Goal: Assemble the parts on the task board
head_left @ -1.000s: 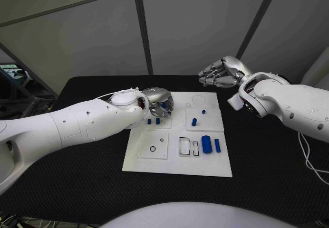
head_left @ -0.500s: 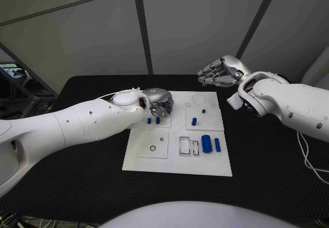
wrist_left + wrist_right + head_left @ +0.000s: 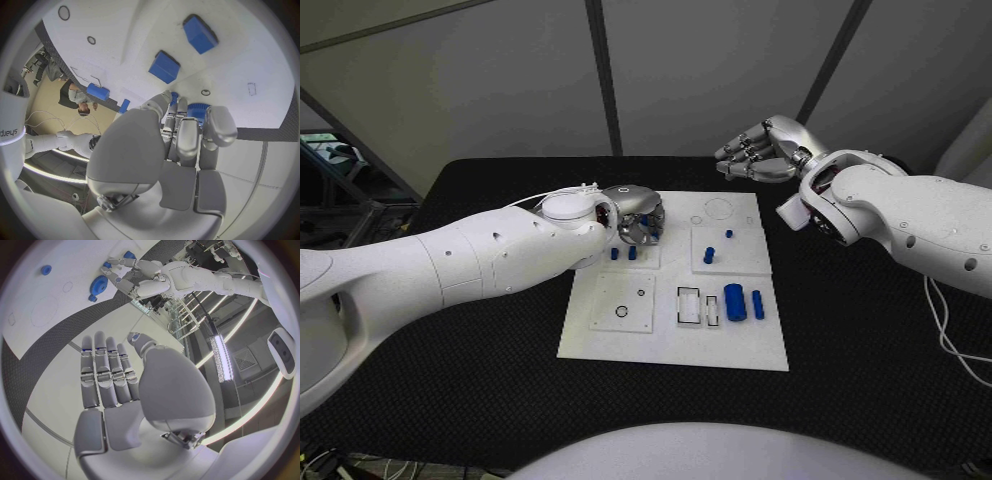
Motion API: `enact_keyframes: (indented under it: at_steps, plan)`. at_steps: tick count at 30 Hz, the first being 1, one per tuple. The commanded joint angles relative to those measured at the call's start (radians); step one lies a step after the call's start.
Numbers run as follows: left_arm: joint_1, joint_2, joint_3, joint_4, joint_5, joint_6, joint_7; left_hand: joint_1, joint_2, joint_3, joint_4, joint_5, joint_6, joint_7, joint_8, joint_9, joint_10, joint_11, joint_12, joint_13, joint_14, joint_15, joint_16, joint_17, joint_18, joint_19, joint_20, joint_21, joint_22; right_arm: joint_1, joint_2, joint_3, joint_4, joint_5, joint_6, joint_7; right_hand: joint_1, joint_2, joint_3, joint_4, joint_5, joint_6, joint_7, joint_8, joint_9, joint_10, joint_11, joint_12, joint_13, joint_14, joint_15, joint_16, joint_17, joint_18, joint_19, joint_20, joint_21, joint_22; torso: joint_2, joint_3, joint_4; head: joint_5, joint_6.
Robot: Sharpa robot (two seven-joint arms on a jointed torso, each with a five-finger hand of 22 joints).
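The white task board lies in the middle of the black table. My left hand is curled over its far left part, fingertips pinching a blue gear down at the board surface; the gear also appears in the right wrist view. Two small blue blocks stand just on the near side of the fingers, seen as two pegs in the head view. My right hand hangs in the air past the board's far right corner, holding nothing, fingers side by side.
On the board's right half stand a small blue peg, a smaller one, a thick blue cylinder and a thin one. Rectangular slots and a ring outline mark the near half. Black table surrounds the board.
My left hand has edged slightly toward the board's far side with the gear. The right hand has stayed where it was.
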Motion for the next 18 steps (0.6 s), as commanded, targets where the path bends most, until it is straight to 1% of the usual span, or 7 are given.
enact_keyframes:
  at_steps: [1,7,14,16,18]
  plan:
    - [0.000,0.001,0.000,-0.002,-0.008,0.025,-0.010,0.007,-0.002,0.014,-0.003,-0.004,0.009,-0.001,-0.006,-0.002,0.013,-0.002,-0.006,0.000,0.004,-0.002,0.004,-0.002,-0.022,0.010,0.000,0.011,0.013,0.002,0.000,0.001,0.001,-0.002,0.005,0.004,-0.006,0.003,0.007,0.000,0.006,-0.005,0.000,-0.001,0.000,-0.009,0.000,-0.001,-0.001,-0.008,0.000,-0.002,-0.002,0.005,0.007,0.002,-0.003,-0.001,-0.001,0.0002,-0.0004,-0.001,-0.001]
    - [0.000,-0.002,0.000,0.001,-0.008,0.019,-0.010,0.021,0.000,0.054,-0.025,-0.003,0.027,0.000,-0.008,-0.003,0.044,-0.007,-0.010,0.002,0.006,-0.008,0.006,-0.004,-0.027,0.017,-0.004,0.036,0.031,0.002,-0.001,0.001,0.002,-0.003,0.004,0.004,-0.005,0.004,0.008,0.000,0.008,-0.005,0.000,-0.001,0.000,-0.008,0.000,-0.001,-0.001,-0.008,-0.001,-0.002,-0.002,0.005,0.008,0.002,-0.004,-0.001,-0.001,-0.0003,0.0004,-0.002,0.000]
    - [0.000,-0.009,0.001,0.012,0.002,-0.016,0.000,0.016,-0.008,0.093,-0.044,-0.004,0.037,0.003,-0.018,-0.007,0.060,-0.005,-0.028,0.002,0.006,-0.006,0.007,-0.010,-0.028,0.017,-0.005,0.045,0.042,0.002,-0.003,0.001,0.004,-0.003,0.002,0.005,-0.005,0.004,0.008,0.000,0.008,-0.005,0.000,-0.001,0.000,-0.008,0.000,-0.001,-0.001,-0.008,-0.001,-0.002,-0.002,0.005,0.008,0.002,-0.004,-0.001,0.000,-0.0006,0.0005,-0.002,0.002]
    - [0.000,-0.014,0.004,0.018,0.007,-0.026,0.003,0.014,-0.009,0.097,-0.046,-0.004,0.039,0.004,-0.019,-0.007,0.061,-0.005,-0.031,0.002,0.006,-0.006,0.007,-0.010,-0.028,0.017,-0.005,0.045,0.043,0.002,-0.004,0.001,0.005,-0.003,0.002,0.005,-0.005,0.004,0.008,0.000,0.008,-0.005,0.000,-0.001,0.000,-0.008,0.000,-0.001,-0.001,-0.008,-0.001,-0.002,-0.002,0.005,0.008,0.002,-0.004,-0.001,0.000,-0.0004,0.0004,-0.001,0.002]
    - [0.000,-0.018,0.010,0.024,0.014,-0.033,0.005,0.008,-0.012,0.101,-0.046,-0.005,0.041,0.005,-0.020,-0.008,0.064,-0.004,-0.034,0.002,0.005,-0.005,0.006,-0.014,-0.029,0.017,-0.004,0.047,0.045,0.002,-0.004,0.001,0.005,-0.003,0.002,0.006,-0.005,0.004,0.008,0.000,0.008,-0.005,0.000,-0.001,0.000,-0.008,0.000,-0.001,-0.001,-0.008,-0.001,-0.002,-0.002,0.005,0.008,0.002,-0.004,-0.001,0.000,-0.0006,0.0010,-0.001,0.003]
